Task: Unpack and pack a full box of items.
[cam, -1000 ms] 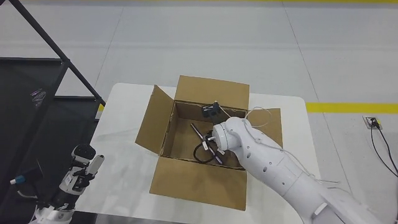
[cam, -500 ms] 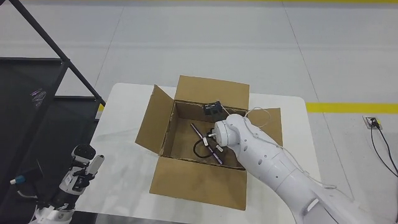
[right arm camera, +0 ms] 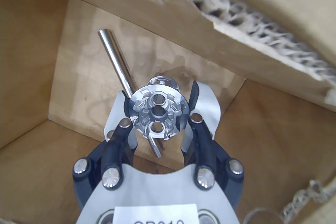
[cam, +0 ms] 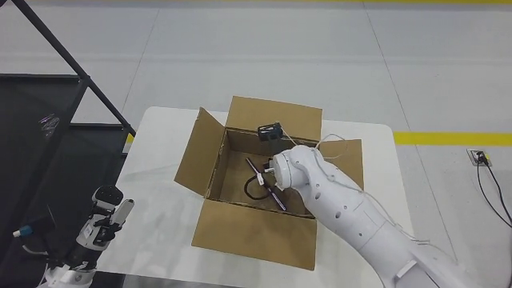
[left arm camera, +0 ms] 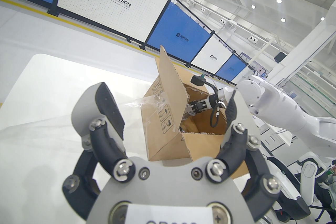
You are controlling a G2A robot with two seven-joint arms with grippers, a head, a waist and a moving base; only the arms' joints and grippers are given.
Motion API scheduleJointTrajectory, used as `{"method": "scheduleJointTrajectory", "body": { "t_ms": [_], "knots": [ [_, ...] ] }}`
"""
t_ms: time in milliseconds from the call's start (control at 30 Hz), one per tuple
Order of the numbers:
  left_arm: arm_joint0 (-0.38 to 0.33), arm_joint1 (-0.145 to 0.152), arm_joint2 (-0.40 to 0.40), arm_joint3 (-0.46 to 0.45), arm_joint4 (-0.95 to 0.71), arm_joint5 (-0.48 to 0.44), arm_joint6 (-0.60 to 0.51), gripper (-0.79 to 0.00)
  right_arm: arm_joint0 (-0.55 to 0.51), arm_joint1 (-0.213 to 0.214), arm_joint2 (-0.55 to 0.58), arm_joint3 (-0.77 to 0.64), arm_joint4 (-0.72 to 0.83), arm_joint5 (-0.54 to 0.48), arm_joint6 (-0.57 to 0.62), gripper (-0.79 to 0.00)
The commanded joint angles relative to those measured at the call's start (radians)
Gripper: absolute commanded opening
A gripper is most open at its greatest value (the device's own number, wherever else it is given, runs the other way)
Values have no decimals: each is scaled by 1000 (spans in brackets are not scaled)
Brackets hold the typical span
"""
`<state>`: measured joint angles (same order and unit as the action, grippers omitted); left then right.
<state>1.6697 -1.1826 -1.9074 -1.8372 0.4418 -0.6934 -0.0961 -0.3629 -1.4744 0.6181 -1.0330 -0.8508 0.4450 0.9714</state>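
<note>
Right gripper [right arm camera: 158,104] sits inside the box [right arm camera: 34,51] — pinching 1 metal hub [right arm camera: 157,114], a rod behind it; left gripper [left arm camera: 169,101] spread, well apart.

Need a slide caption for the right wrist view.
Right gripper clamps a round metal hub, steel rod behind it, inside the cardboard box.

Top view: mounted high, looking down on desk [cam: 164,160], open box [cam: 232,184] near centre, floor running off toward 12 o'clock. Left wrist view: low behind left hand [left arm camera: 169,96], at desk's 7 o'clock edge, facing across it at box, well apart. Right wrist view: behind right hand [right arm camera: 159,93], down inside box, metal part [right arm camera: 157,114] close to lens. Shared by all three: box. Shared by top and left wrist: right arm [cam: 344,200].
</note>
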Motion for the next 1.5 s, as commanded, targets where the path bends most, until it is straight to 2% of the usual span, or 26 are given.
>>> {"method": "scheduleJointTrajectory", "body": {
  "t_ms": [0, 267, 367, 467, 633, 767, 1000, 1233, 1300, 1467],
  "knots": [
    [0, 0, 0, 0, 0, 0, 0, 0, -30, 24, 36, -113, -57, 32, 23, -785],
    [0, 0, 0, 0, 0, 0, 0, 0, -260, 152, 330, -633, -406, 172, 231, -785],
    [0, 0, 0, 0, 0, 0, 0, 0, -381, 183, 488, -783, -483, 158, 246, -785],
    [0, 0, 0, 0, 0, 0, 0, 0, -488, 197, 647, -845, -555, 176, 228, -785],
    [0, 0, 0, 0, 0, 0, 0, 0, -558, 191, 820, -815, -558, 160, 244, -785],
    [0, 0, 0, 0, 0, 0, 0, 0, -557, 183, 889, -687, -568, 127, 277, -785],
    [0, 0, 0, 0, 0, 0, 0, 0, -497, 172, 916, -447, -528, 57, 347, -785],
    [0, 0, 0, 0, 0, 0, 0, 0, -460, 171, 928, -329, -467, 14, 337, -785],
    [0, 0, 0, 0, 0, 0, 0, 0, -460, 171, 931, -312, -453, 11, 325, -634],
    [0, 0, 0, 0, 0, 0, 0, 0, -460, 170, 937, -273, -405, -18, 289, -585]
  ]
}}
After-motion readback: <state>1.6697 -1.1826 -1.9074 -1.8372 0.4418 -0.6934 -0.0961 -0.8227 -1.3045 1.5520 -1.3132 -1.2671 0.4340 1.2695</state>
